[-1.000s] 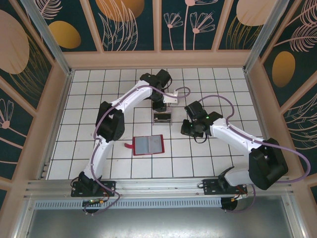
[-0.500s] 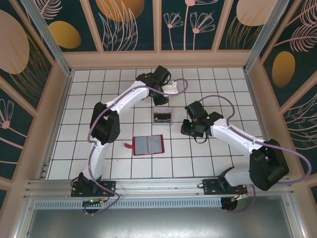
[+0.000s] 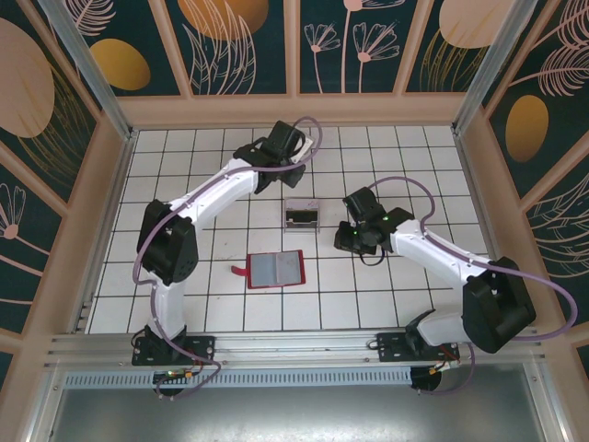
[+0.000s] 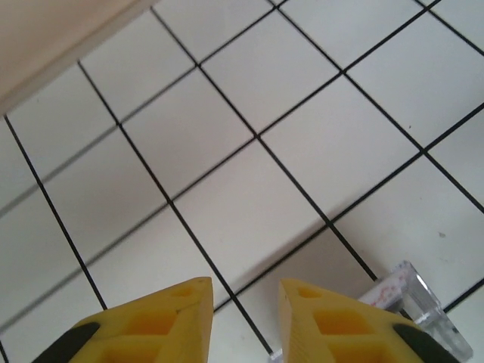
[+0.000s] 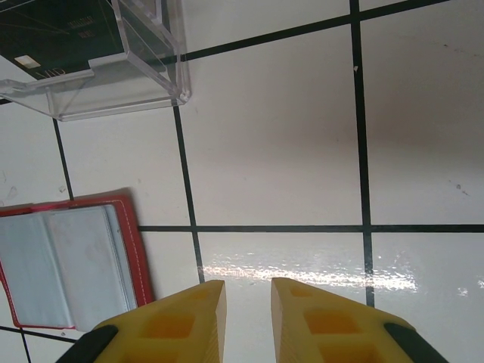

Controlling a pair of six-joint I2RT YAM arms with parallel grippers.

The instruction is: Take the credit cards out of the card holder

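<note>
Card holder (image 3: 276,269): you've got it lying open & flat on the tiled table (image 3: 386,295), grey inner side up, approx ctr, nearer the arm bases than the box.
Long axis: runs left-right in the top view, parallel w/ the near edge; its little red tab (image 3: 241,270) sticks out toward the robot's left.
Clear box (image 3: 301,215): sits just beyond the holder, apart from it, not touching.
Credit cards (image 5: 53,30): you can see a dark one inside the clear box. Can't tell how many are stacked there, nor whether the grey pockets hold any.
Left gripper (image 4: 246,302): far side of the box, toward the back wall. Yellow fingers (image 4: 178,321) are parted a little w/ bare tile btwn them, gripping nothing. A box corner shows at lower right of its wrist view.
Right gripper (image 5: 248,302): right of the box, beyond-right of the holder, over bare tile. Fingers are a narrow gap apart, grasping nothing. In its wrist view the holder's right edge is near, left of the fingertips; the box is ahead-left.
Count: 1 card holder, 1 clear box, 2 grippers; cards, at least 1 seen.
</note>
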